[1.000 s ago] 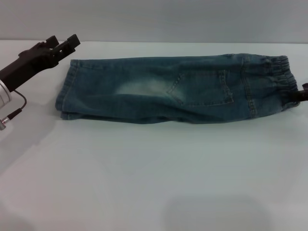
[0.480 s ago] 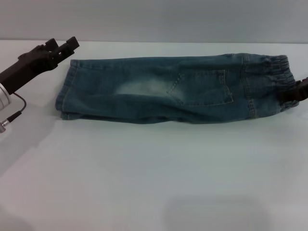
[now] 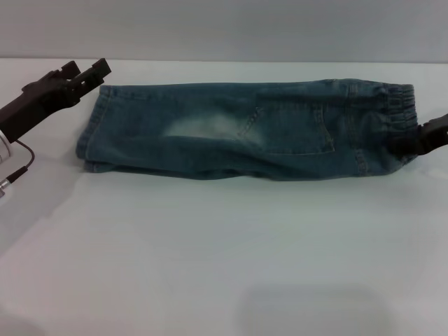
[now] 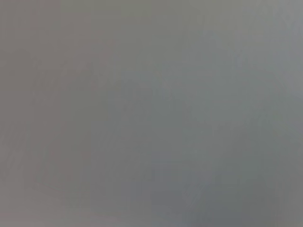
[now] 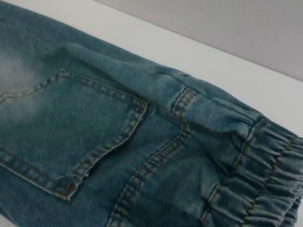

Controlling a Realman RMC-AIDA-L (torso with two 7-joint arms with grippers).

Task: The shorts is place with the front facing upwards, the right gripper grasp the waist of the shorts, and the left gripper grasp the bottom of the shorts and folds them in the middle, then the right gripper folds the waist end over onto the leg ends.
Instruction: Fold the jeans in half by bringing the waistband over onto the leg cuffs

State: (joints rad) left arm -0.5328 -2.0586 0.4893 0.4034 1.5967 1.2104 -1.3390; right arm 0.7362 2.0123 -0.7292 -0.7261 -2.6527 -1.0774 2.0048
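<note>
While the shorts [image 3: 245, 131] lie folded lengthwise across the white table [image 3: 224, 252] in the head view, the left gripper [image 3: 87, 72] hovers wide open beside the bottom of the shorts [image 3: 91, 136]; the right gripper [image 3: 418, 142] meets the waist [image 3: 399, 112], its grip indiscernible. Left wrist view: featureless grey. Right wrist view: waist [image 5: 255, 189] and back pocket [image 5: 71, 137].

A white desk [image 3: 224, 245] fills most of the head view, from the bottom edge up to a straight far edge near the top of the frame. Behind that edge a plain grey wall [image 3: 224, 28] runs across the upper strip. In the right wrist view the same white desk [image 5: 222, 66] crosses the upper part, with grey wall [image 5: 246, 23] beyond it. The left wrist view shows only flat grey.
</note>
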